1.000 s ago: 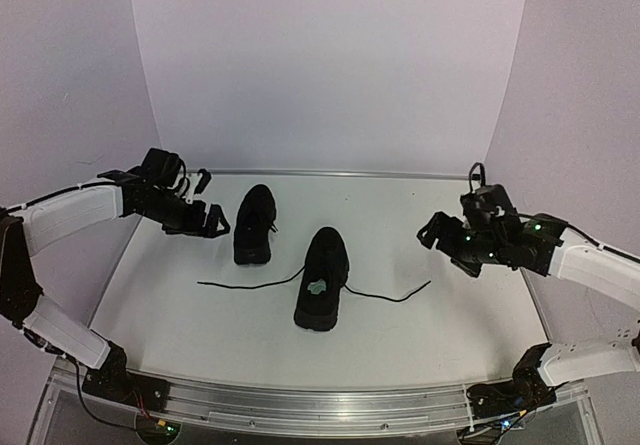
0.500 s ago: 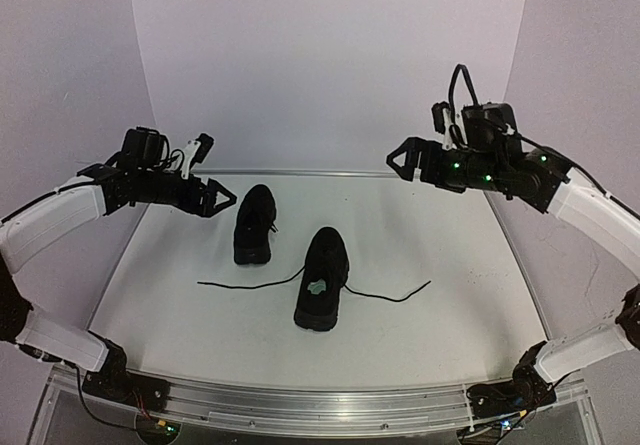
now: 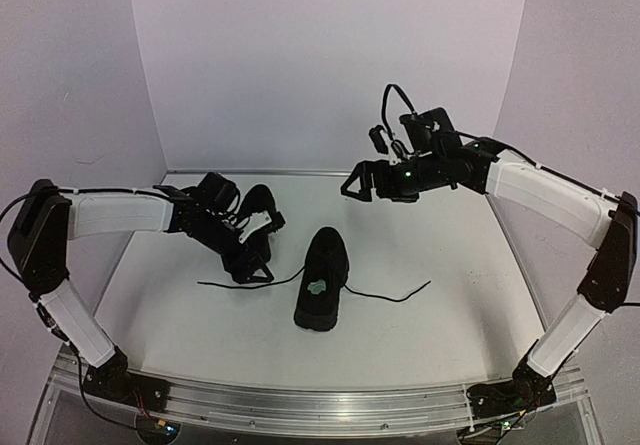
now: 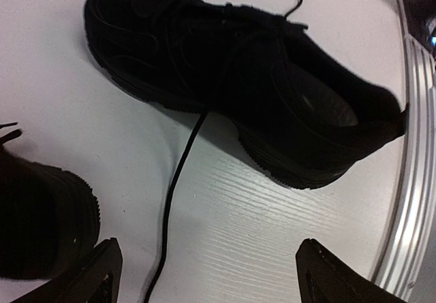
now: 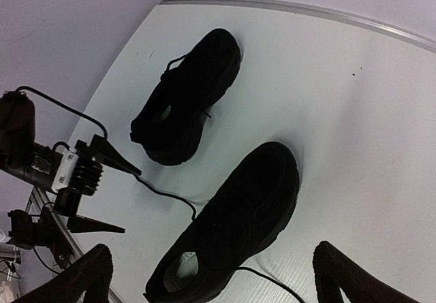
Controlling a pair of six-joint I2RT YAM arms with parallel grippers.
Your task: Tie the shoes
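Two black shoes lie mid-table. The back shoe point(image 3: 257, 208) sits left of centre. The near shoe point(image 3: 322, 277) shows a pale patch inside, and its thin laces trail out left point(image 3: 232, 286) and right point(image 3: 392, 296). My left gripper point(image 3: 257, 262) is open and low over the table, beside the back shoe and over the left lace. In the left wrist view the lace point(image 4: 178, 184) runs between the open tips point(image 4: 214, 279), with the near shoe point(image 4: 238, 78) ahead. My right gripper point(image 3: 358, 188) is open and empty, held high behind the near shoe point(image 5: 235, 225).
White walls close the table at the back and both sides. A metal rail point(image 3: 320, 405) runs along the front edge and shows in the left wrist view point(image 4: 415, 146). The right wrist view also shows the back shoe point(image 5: 187, 99) and the left gripper point(image 5: 129, 201).
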